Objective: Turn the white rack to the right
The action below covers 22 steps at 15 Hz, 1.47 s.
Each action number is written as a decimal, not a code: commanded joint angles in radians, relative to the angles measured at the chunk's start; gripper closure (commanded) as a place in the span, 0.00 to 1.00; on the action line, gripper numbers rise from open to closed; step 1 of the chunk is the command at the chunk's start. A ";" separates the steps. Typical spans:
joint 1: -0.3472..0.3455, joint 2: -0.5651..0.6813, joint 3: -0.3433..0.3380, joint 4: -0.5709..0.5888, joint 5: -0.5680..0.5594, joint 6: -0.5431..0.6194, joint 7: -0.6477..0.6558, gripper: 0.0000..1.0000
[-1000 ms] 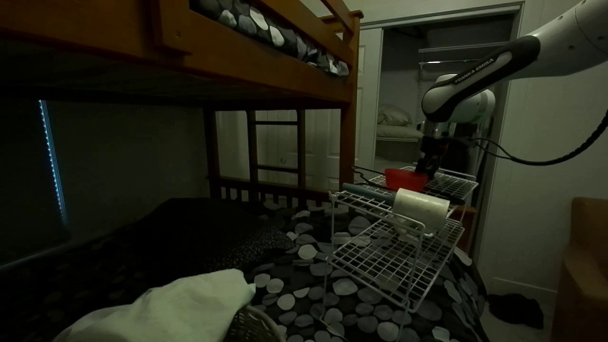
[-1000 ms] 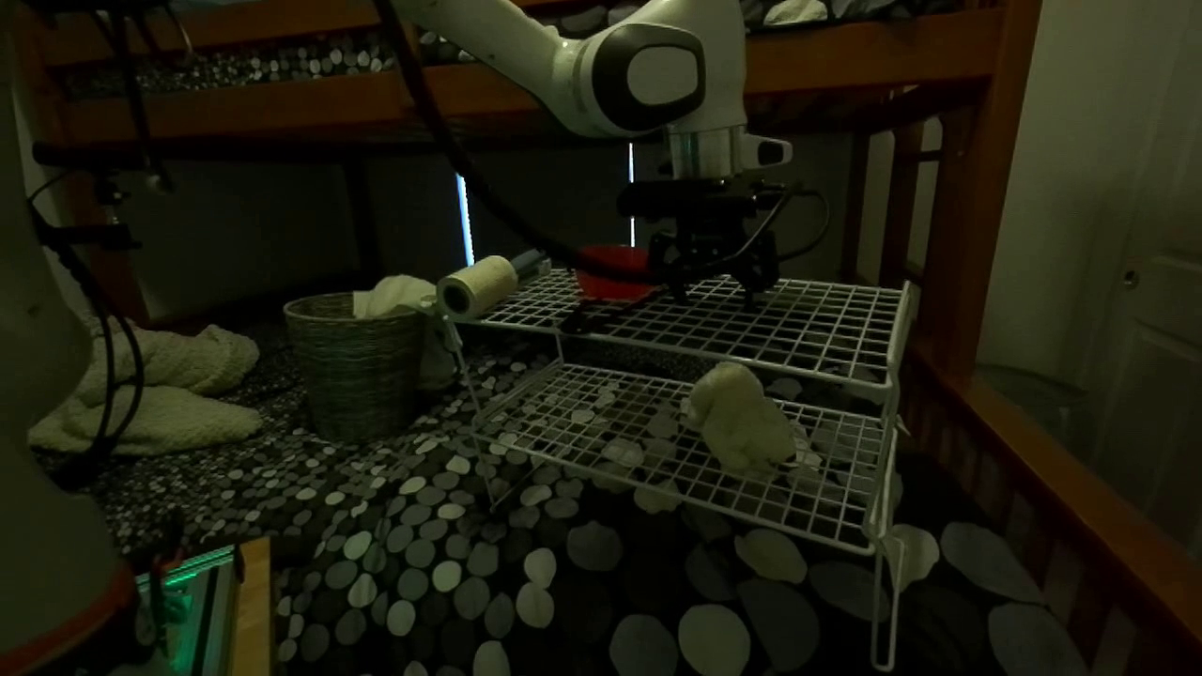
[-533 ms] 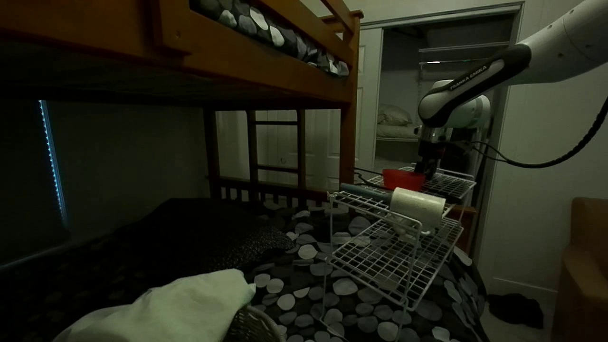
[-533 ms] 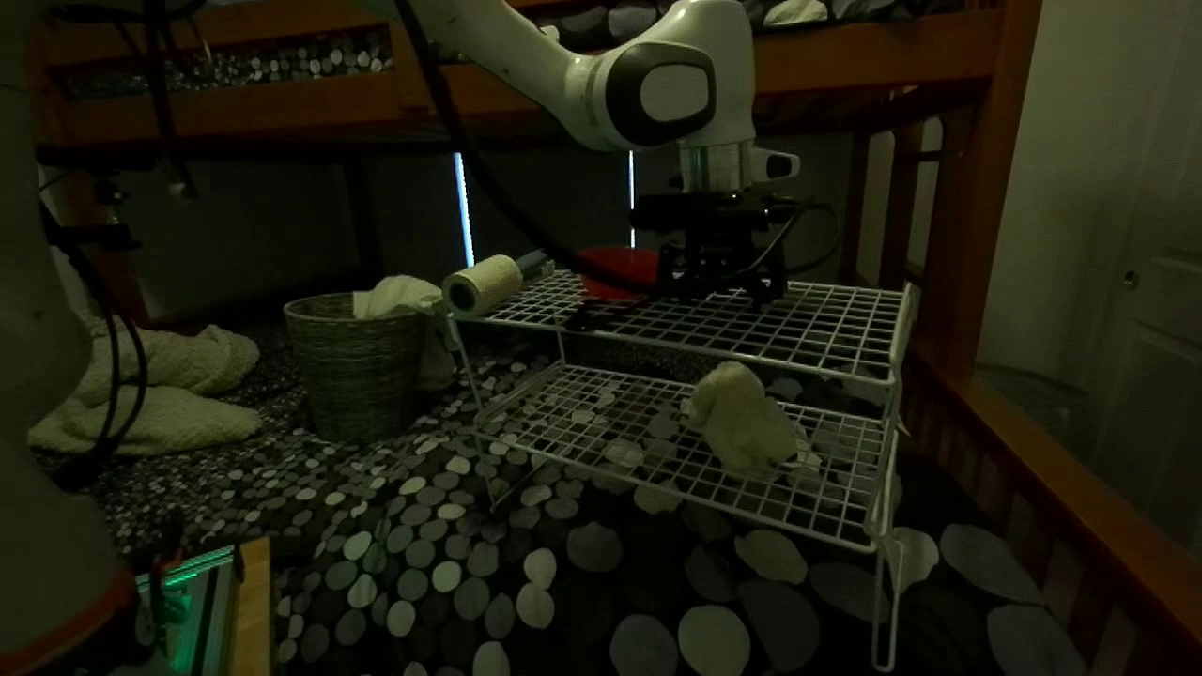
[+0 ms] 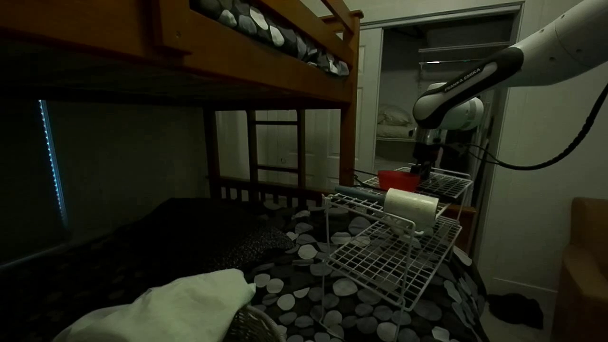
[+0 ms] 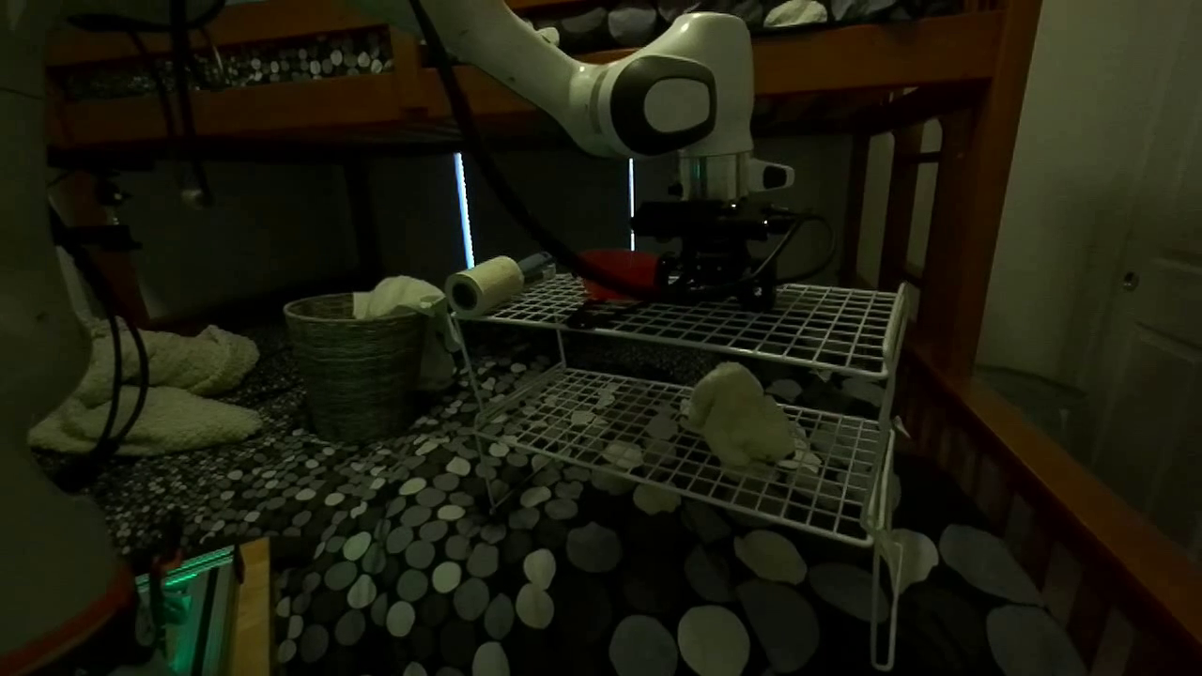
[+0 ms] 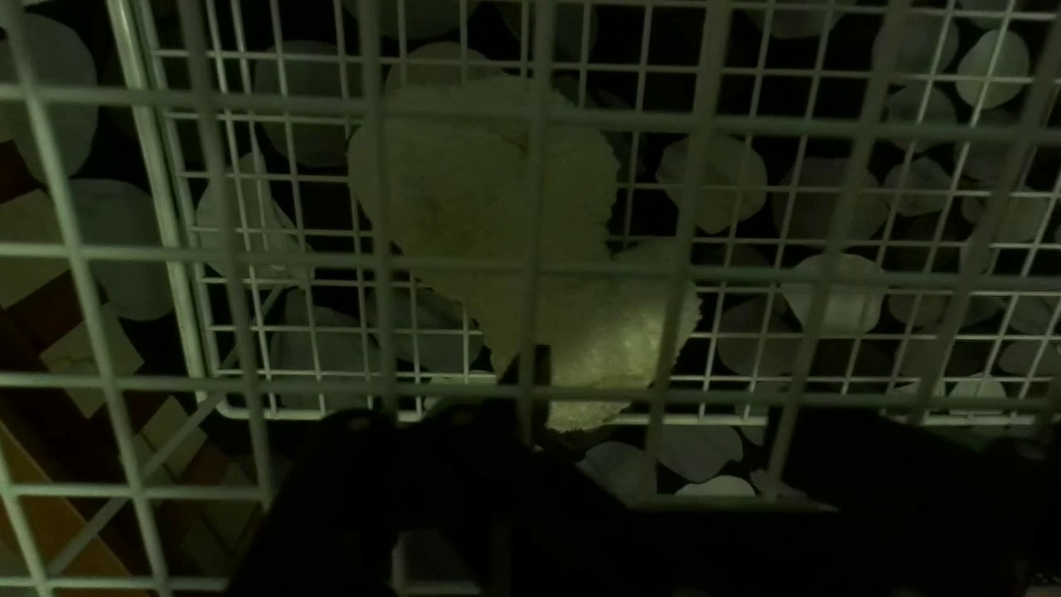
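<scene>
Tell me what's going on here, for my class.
A robot arm has its gripper down at the top of a white rack standing on a bed; it's too dark to tell whether it grips. The rack has shifted slightly at the top, not visibly at its base, so any turn seems barely begun. A red bowl and a roll lie on top, a fluffy white thing below.

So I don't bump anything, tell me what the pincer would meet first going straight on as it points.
Pointing down, the pincer would likely meet the rack first, at its top grid; it is too dark to tell whether they already touch. The fluffy thing sits lower, beyond that grid.
</scene>
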 commanded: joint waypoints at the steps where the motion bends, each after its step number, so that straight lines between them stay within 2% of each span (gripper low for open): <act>1: -0.022 0.035 0.012 0.027 0.069 -0.083 -0.051 0.63; 2: -0.028 0.038 0.010 0.043 0.079 -0.111 -0.052 0.67; 6: -0.062 0.056 0.017 0.119 0.203 -0.210 -0.076 0.75; 12: -0.070 0.073 0.021 0.202 0.237 -0.302 -0.042 0.75; 17: -0.063 0.084 0.024 0.293 0.230 -0.358 0.064 0.75; 19: -0.076 0.046 0.034 0.277 0.260 -0.331 0.053 0.75; 20: -0.053 0.097 0.008 0.252 0.136 -0.253 0.051 0.50; 21: -0.053 0.095 0.008 0.257 0.149 -0.254 0.054 0.50; 22: -0.053 0.092 0.009 0.260 0.158 -0.258 0.056 0.75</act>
